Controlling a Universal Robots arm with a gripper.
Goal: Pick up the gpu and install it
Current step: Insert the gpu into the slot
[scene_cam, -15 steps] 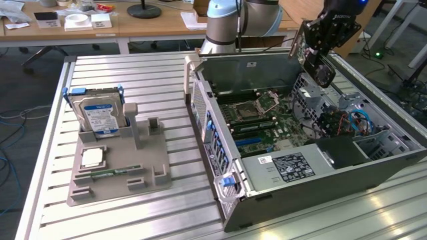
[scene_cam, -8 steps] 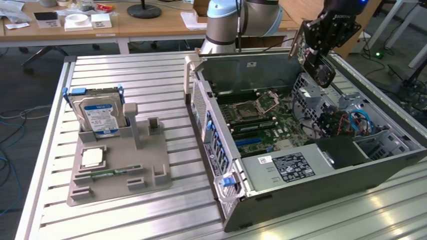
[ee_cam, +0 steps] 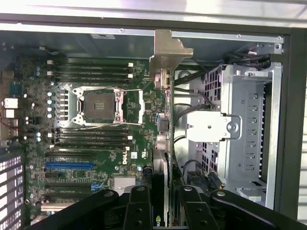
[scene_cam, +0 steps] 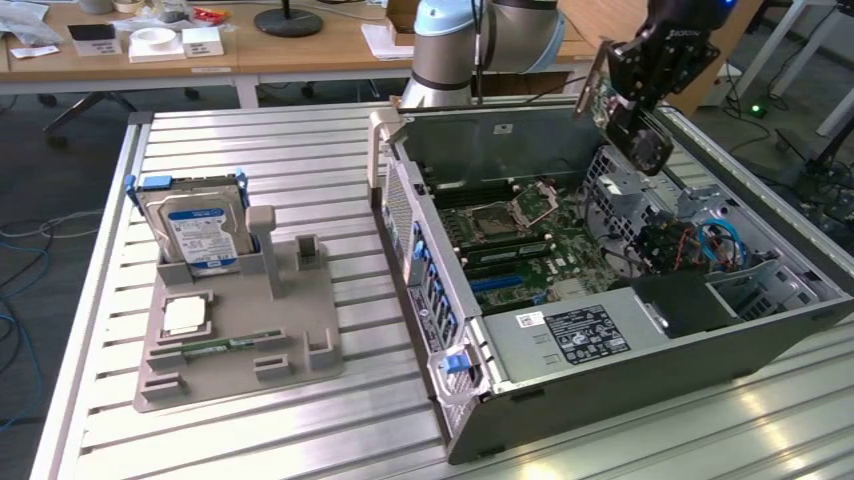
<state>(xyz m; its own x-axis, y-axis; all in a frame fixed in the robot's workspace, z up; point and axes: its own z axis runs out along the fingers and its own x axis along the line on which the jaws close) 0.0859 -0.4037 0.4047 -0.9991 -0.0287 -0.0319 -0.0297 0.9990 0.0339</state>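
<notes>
Holds the gpu in mid-air, high over the far end of the open pc case, tilted, fan face showing in the exterior view. Grips it w/ the tool, pinching the card across its two flat sides. Shows edge-on from the wrist: gpu as a thin dark strip running away from the tool, clamped between the black fingers, w/ the silver end bracket at the far tip, toward the case's wall. Hangs above the mobo, apart from it, approx. over the line between the cpu socket and the metal drive cage. So, judging by that: pick-up part done, install part not. Not seated in any slot yet; leaves the blue slot and the dark ones beside it bare, off to one side of the card. Can't tell from here which slot fits. Further out, on the desk: grey parts holder w/ the blue-labelled hard drive standing upright in it and a green ram stick lying flat, both well apart from the tool, untouched.
</notes>
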